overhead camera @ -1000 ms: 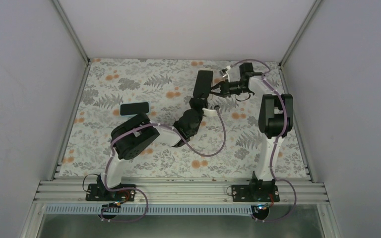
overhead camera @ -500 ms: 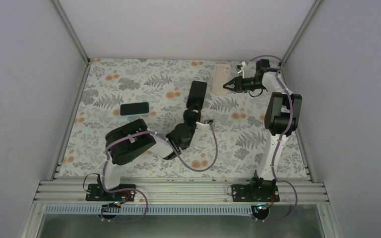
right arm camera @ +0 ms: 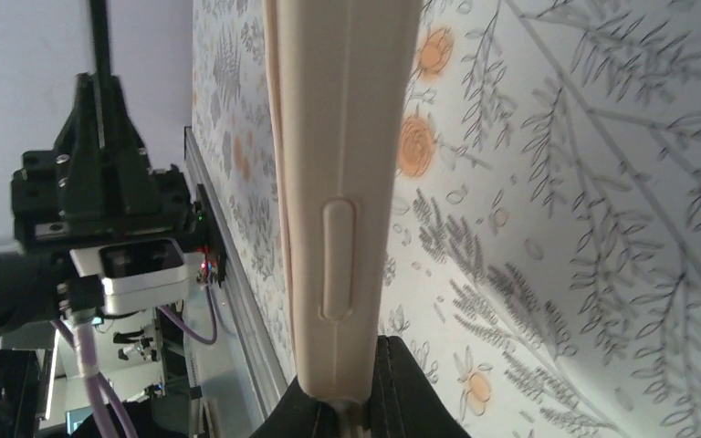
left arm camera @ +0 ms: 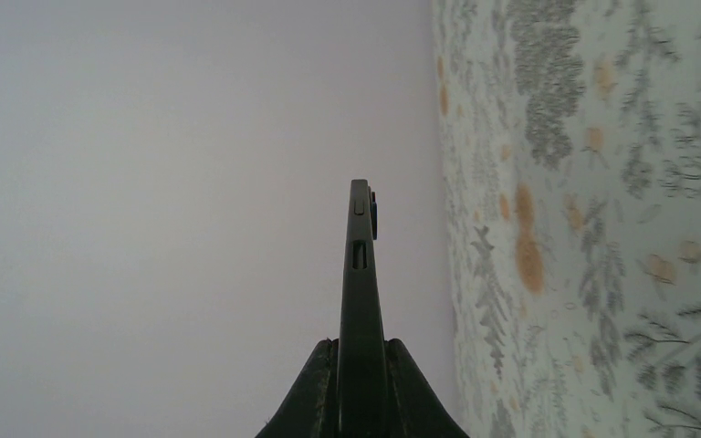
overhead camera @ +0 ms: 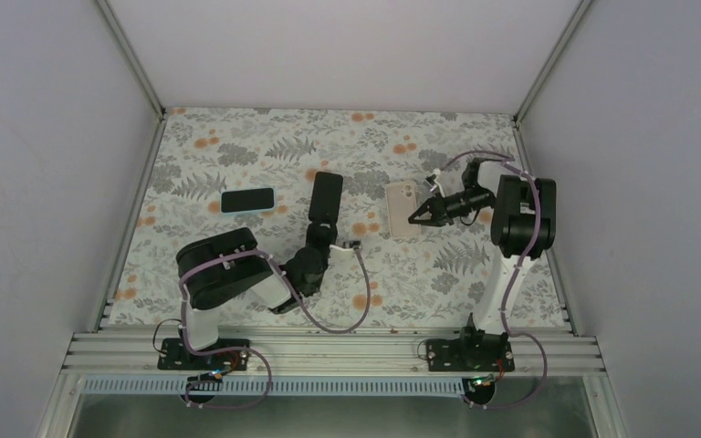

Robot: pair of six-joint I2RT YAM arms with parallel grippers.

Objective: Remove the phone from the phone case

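Lying flat at nine o'clock on the floral table [overhead camera: 237, 137] is a dark slab with a pale-blue edge [overhead camera: 247, 199]. Near centre, the left gripper [overhead camera: 321, 226] clamps the black phone [overhead camera: 326, 193]. At three o'clock the right gripper [overhead camera: 413, 219] pinches the cream phone case [overhead camera: 400, 203], apart from the phone.

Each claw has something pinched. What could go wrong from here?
1. The left claw pinches the phone only at one end; it may pivot or slip out.
2. The right claw holds the case by its long edge; it might flex free.
3. A dark device lies near the left arm and might get swept.
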